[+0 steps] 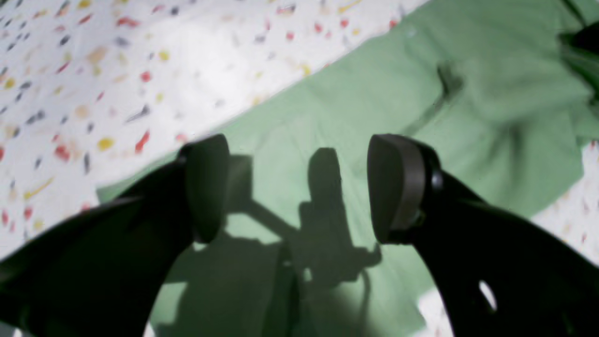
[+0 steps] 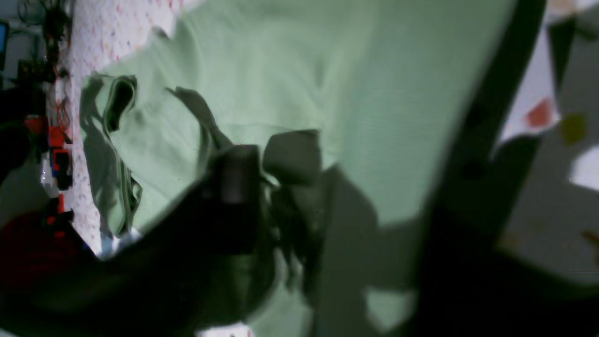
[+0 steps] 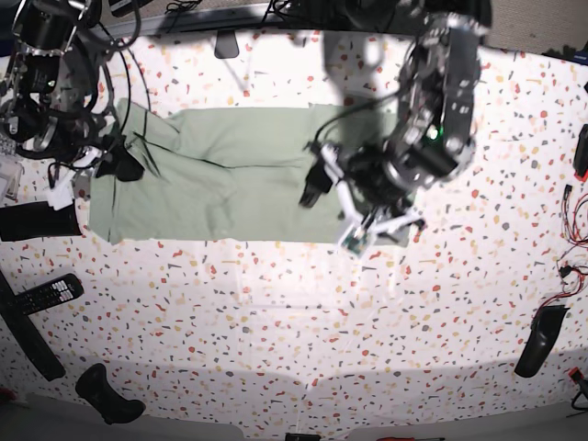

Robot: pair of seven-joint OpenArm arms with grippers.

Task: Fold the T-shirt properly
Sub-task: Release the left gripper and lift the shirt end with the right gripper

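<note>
Left hand (image 1: 299,187) over smooth T-shirt (image 1: 355,107)

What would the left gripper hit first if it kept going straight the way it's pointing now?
Most likely the T-shirt: the open left gripper points down at flat green fabric, nothing showing between; depth is unclear.

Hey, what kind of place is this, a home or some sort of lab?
Most likely a robotics lab bench, not a home. A T-shirt lies spread on a speckled tabletop, two robot arms reach over it, and loose cables trail at the table's edge.
</note>
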